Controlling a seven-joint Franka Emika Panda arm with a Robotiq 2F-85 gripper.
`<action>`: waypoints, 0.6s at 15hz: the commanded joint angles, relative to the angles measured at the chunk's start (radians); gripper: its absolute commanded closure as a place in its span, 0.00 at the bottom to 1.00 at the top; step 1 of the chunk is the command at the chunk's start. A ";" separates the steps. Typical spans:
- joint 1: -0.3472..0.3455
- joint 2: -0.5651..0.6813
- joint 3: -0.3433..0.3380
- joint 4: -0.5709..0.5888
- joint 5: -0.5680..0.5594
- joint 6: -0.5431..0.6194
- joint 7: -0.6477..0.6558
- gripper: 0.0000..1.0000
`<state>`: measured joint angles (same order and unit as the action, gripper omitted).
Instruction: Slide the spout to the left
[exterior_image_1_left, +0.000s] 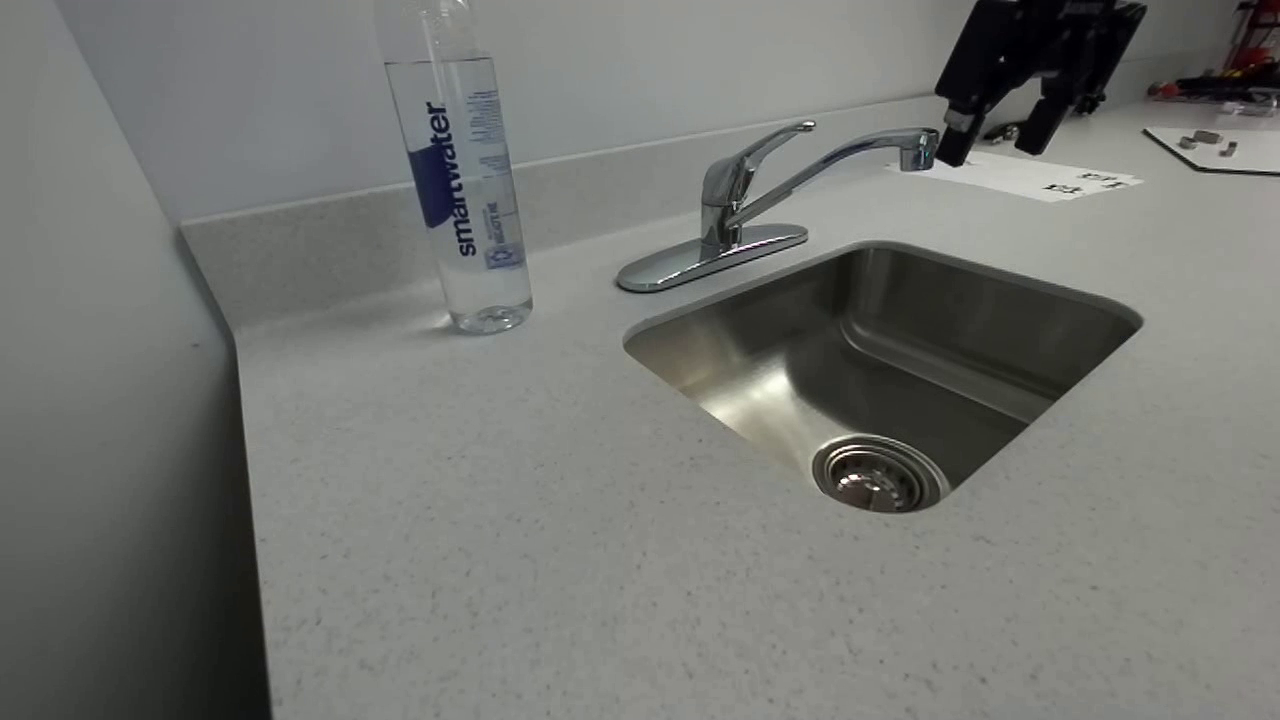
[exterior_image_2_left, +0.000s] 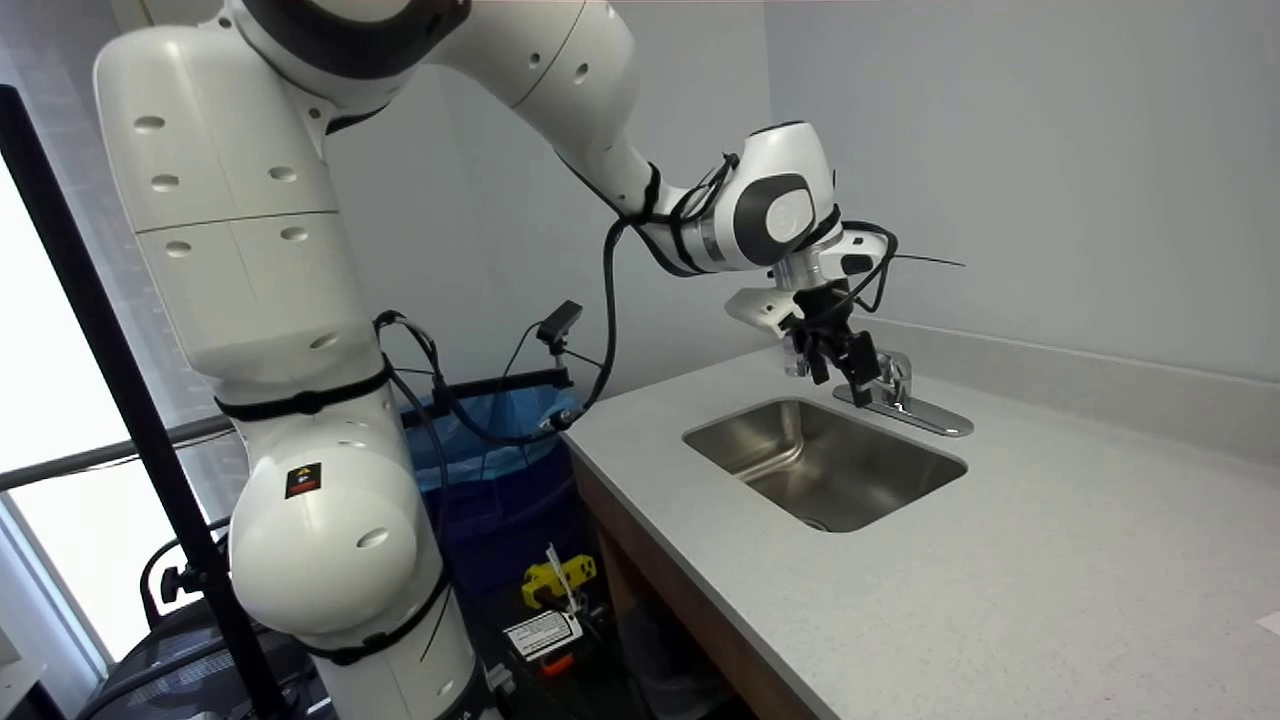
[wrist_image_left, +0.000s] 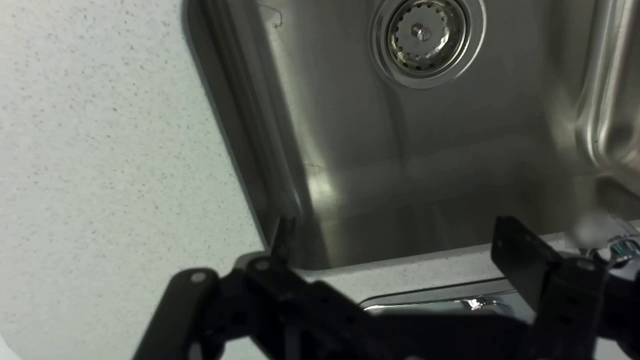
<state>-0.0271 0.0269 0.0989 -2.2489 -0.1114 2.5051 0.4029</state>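
Observation:
The spout (exterior_image_1_left: 850, 155) is a slim arched chrome tube with a downturned nozzle, reaching out from the faucet base in an exterior view. Its end (exterior_image_2_left: 795, 357) also shows in an exterior view beside my gripper (exterior_image_2_left: 840, 385), whose body hides the rest. My gripper (exterior_image_1_left: 993, 145) is open and empty, with one fingertip close by the nozzle; I cannot tell whether they touch. In the wrist view my gripper (wrist_image_left: 396, 231) has its fingers wide apart above the sink's edge. A chrome part, apparently the spout (wrist_image_left: 622, 247), lies outside the right finger.
The steel sink (exterior_image_1_left: 950, 330) is set in the grey counter (exterior_image_1_left: 480, 520). The faucet's lever (exterior_image_1_left: 770, 148) rises above its base plate (exterior_image_1_left: 690, 262). A clear water bottle (exterior_image_1_left: 465, 190) stands beside the faucet. White papers (exterior_image_1_left: 1030, 178) lie on the counter. The wall is behind.

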 joint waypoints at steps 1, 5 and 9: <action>0.026 -0.001 -0.027 0.001 0.003 -0.002 -0.004 0.00; 0.023 0.011 -0.037 0.012 0.002 0.031 0.028 0.00; 0.036 0.035 -0.034 0.032 0.023 0.087 0.084 0.00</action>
<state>-0.0243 0.0328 0.0807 -2.2444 -0.1063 2.5531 0.4393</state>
